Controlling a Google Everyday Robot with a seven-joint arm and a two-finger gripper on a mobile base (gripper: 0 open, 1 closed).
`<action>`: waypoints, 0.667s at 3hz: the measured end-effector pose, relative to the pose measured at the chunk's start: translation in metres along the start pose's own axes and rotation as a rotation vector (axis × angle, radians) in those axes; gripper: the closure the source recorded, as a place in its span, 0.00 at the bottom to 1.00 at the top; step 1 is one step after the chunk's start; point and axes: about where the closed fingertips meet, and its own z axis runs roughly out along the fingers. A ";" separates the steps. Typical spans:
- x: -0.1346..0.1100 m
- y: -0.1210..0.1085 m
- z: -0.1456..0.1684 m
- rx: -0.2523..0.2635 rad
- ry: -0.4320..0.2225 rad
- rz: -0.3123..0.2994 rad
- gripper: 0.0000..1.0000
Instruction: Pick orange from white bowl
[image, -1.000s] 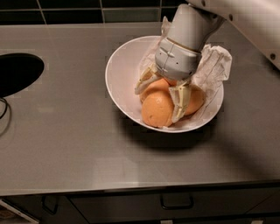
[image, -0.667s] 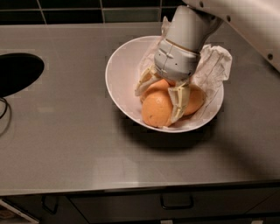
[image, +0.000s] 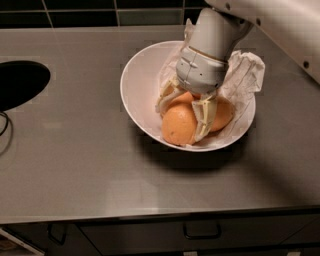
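The white bowl (image: 137, 82) stands on the grey counter, right of centre. Inside it the dull pale-orange orange (image: 176, 127) lies at the front. My gripper (image: 179, 123) reaches down into the bowl from the upper right. Its two pale fingers stand on either side of the orange, one finger (image: 165, 98) on its upper left and the other on its right, and both are still open. The orange still rests in the bowl. Brighter oranges (image: 221, 113) lie behind and right of it, partly hidden by the gripper.
Crumpled white paper (image: 245, 75) lines the bowl's back right side. A dark round sink opening (image: 20, 82) is at the counter's left edge. Dark tiles run along the back wall. A drawer handle (image: 201, 233) sits below the counter's front edge.
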 end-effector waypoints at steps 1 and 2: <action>0.001 0.002 0.002 -0.008 -0.003 0.005 0.33; 0.002 0.005 0.005 -0.016 -0.006 0.009 0.34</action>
